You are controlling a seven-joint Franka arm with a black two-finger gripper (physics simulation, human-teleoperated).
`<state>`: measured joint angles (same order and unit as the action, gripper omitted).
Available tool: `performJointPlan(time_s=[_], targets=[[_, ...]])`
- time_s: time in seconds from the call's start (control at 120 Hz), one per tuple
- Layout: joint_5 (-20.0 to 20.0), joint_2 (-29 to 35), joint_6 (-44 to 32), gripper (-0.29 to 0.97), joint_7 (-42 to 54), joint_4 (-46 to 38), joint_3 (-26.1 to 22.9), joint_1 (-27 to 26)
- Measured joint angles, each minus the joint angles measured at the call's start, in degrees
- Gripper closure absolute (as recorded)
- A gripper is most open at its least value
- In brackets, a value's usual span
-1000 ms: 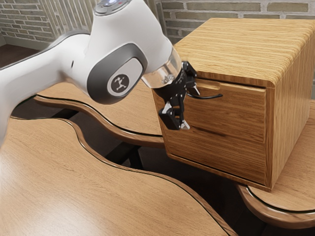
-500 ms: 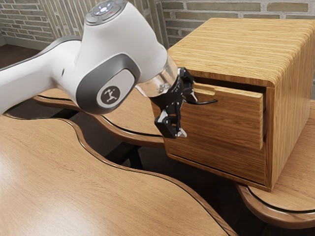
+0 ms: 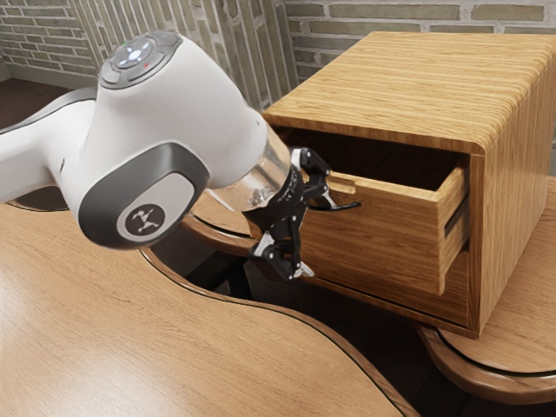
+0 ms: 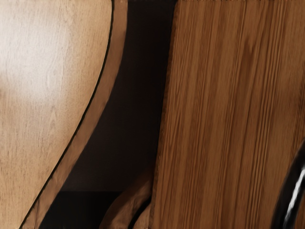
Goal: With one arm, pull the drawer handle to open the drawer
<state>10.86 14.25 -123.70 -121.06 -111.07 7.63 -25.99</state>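
Note:
A wooden cabinet (image 3: 434, 78) stands on a round table at the exterior view's right. Its upper drawer (image 3: 382, 234) is pulled partly out toward the exterior view's left, and a dark gap shows above and behind the drawer front. My black gripper (image 3: 323, 191) is at the drawer's front and is open, with one finger hooked at the thin black drawer handle (image 3: 349, 207). In the wrist view the drawer front (image 4: 224, 114) lies close under my hand. A piece of the black handle (image 4: 291, 195) crosses the corner of that view.
A curved wooden table (image 3: 130, 347) spreads in the foreground, with a dark gap (image 3: 217, 269) between it and the cabinet's table (image 3: 512, 365). Another table edge (image 4: 47, 105) lies beside the drawer front. A brick wall (image 3: 365, 17) is behind.
My arm has drawn back toward the exterior view's left with the handle. The drawer has slid from barely out to well out of the cabinet.

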Motion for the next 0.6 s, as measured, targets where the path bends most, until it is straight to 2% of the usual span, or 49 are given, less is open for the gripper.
performJointPlan(time_s=[0.142, 0.283, 0.5, 0.55, 0.6], targets=[[0.6, 7.5, -1.5, 0.00, -0.8, -7.4, -8.8, 9.0], [0.6, 13.9, -3.0, 0.00, -1.6, -13.2, -13.9, 14.2], [-1.0, 27.0, -3.7, 0.00, -3.0, -23.4, -19.6, 16.0], [-1.6, 27.5, -1.7, 0.00, -3.4, -19.8, -21.5, 17.7], [-3.1, 22.2, 4.3, 0.00, -3.8, -7.5, -23.4, 19.0]])
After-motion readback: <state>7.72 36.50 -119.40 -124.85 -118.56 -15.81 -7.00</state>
